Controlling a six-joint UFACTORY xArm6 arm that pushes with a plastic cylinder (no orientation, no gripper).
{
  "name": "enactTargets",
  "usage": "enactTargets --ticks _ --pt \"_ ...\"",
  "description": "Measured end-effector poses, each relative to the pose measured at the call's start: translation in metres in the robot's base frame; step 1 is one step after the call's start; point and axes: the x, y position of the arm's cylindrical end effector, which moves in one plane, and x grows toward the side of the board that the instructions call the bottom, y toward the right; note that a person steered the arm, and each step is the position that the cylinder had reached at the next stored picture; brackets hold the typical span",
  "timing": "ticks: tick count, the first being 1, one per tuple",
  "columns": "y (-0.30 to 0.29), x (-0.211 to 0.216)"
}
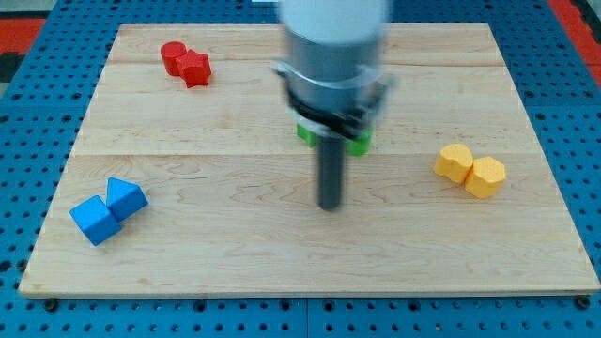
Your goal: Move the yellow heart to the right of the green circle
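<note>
Two yellow blocks lie touching at the view's right: the left one (454, 162) looks heart-shaped, the right one (486, 176) is hexagon-like. Green blocks (358, 143) sit near the board's middle, mostly hidden behind the arm, so their shapes cannot be made out; green also shows at the arm's left side (305, 132). My tip (329, 206) rests on the board just below the green blocks and well to the left of the yellow pair, touching no block.
Two red blocks (185, 63) lie touching at the view's top left. Two blue blocks (109, 210) lie touching at the view's bottom left. The wooden board (235, 263) lies on a blue perforated base. The arm's grey body (333, 47) hides the board's top centre.
</note>
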Motion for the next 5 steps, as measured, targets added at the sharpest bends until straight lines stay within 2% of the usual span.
enactTargets --ticks 1,2,3,4,5 --pt "0.089 0.052" --pt "0.198 0.018" --pt "0.184 -0.031" --pt "0.114 -0.057" --pt "0.087 -0.090"
